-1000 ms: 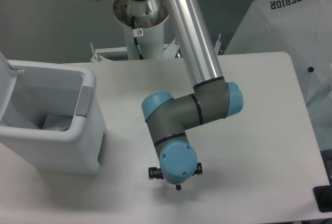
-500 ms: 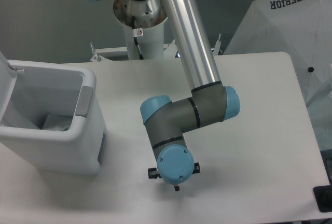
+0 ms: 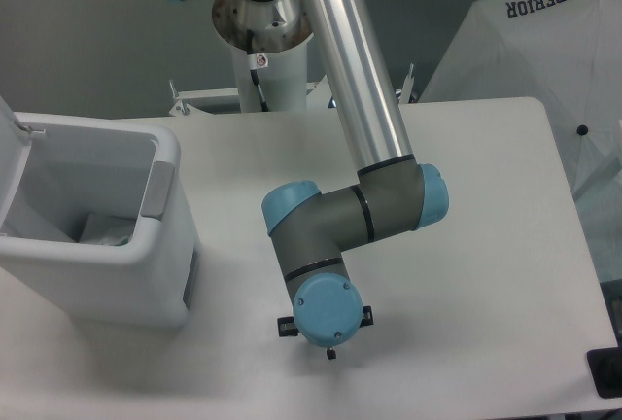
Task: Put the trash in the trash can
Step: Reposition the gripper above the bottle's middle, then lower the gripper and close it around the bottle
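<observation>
Trash already lying inside the open trash can (image 3: 146, 274).
A pale crumpled piece (image 3: 105, 230) rests on the bin's floor at the table's (image 3: 486, 245) left side, lid (image 3: 12, 162) raised. Well right of it, the arm's wrist (image 3: 327, 308) points down at the tabletop, hiding the gripper; its jaw state cannot be told.
</observation>
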Available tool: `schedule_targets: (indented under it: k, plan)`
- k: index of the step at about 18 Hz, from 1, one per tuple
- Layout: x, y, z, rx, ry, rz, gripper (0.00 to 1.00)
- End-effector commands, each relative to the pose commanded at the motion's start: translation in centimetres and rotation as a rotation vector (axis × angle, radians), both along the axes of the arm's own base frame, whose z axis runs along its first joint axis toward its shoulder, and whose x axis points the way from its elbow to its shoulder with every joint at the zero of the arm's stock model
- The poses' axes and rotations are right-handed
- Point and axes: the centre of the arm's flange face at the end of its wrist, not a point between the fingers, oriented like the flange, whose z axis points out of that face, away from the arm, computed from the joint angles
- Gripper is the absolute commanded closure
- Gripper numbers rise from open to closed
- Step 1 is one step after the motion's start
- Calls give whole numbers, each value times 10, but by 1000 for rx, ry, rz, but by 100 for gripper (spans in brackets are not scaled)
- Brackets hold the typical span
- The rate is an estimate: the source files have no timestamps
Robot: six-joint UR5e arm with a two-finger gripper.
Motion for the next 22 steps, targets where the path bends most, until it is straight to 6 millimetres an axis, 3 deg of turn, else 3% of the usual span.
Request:
schedule_targets:
  k: [5, 8, 16, 22]
  plan:
    - [6, 2, 2, -1, -1, -8, 84]
    - [7, 4, 8, 8, 5, -12, 88]
    - [10, 2, 52, 69, 35, -17, 94]
    - [-5, 0, 122, 246, 65, 13, 94]
